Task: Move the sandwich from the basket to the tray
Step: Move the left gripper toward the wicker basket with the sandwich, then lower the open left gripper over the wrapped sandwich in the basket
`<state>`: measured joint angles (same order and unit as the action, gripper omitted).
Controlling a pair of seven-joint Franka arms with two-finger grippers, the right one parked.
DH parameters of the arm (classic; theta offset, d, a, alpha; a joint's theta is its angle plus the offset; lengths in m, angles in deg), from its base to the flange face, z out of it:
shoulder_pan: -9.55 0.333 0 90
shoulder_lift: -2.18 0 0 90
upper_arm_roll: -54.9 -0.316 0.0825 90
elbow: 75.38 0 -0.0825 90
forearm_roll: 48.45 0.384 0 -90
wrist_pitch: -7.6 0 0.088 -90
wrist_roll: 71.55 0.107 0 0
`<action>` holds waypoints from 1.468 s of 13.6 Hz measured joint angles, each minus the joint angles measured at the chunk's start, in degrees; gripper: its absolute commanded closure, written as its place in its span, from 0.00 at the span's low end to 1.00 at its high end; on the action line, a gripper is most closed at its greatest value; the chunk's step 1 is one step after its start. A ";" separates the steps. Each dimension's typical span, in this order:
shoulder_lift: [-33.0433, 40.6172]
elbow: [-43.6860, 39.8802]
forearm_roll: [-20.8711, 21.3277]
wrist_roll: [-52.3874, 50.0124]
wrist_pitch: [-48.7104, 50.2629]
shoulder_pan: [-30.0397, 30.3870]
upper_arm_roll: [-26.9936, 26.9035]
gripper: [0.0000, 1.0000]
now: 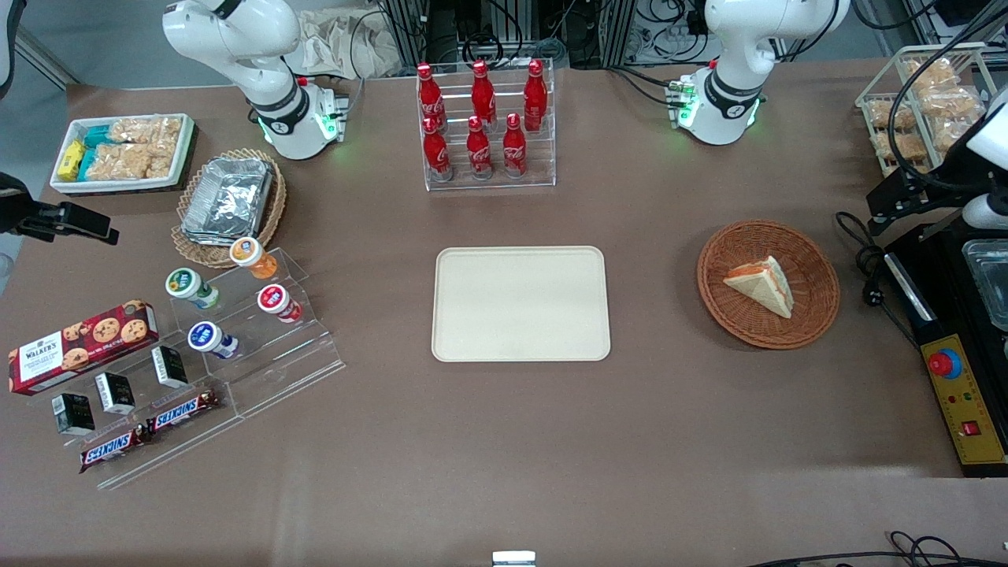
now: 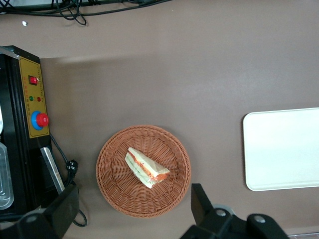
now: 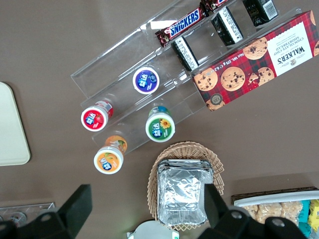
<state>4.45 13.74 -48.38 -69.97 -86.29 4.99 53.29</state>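
Brown table (image 1: pixel 669 441) spans the front frame; bottle rack (image 1: pixel 487 126) at upper centre. My gripper (image 2: pixel 132 211) hovers open above basket (image 2: pixel 143 171), sandwich (image 2: pixel 146 167) inside, tray (image 1: pixel 520 304) mid-frame.

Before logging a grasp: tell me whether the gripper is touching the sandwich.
Apart. In the left wrist view the open gripper hangs above the basket, its fingers spread outside the rim, and the sandwich lies untouched in the middle.

The tray (image 2: pixel 281 149) runs off the left wrist picture's edge. Only the claw (image 2: pixel 132 211) fingers' (image 2: pixel 200 204) tips show, spread wide; the rest is cut off.
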 measured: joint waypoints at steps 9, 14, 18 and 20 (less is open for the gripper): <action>-1.20 1.15 -0.04 -17.71 3.79 1.10 -1.17 0.00; -0.40 7.65 -0.07 -27.63 2.24 1.28 -4.26 0.00; 3.20 19.32 -0.08 -38.34 -6.74 1.24 -4.26 0.00; 4.13 24.81 -0.08 -43.35 -11.23 1.19 -4.11 0.00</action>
<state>8.58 38.55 -48.47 -113.33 -97.53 6.18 49.18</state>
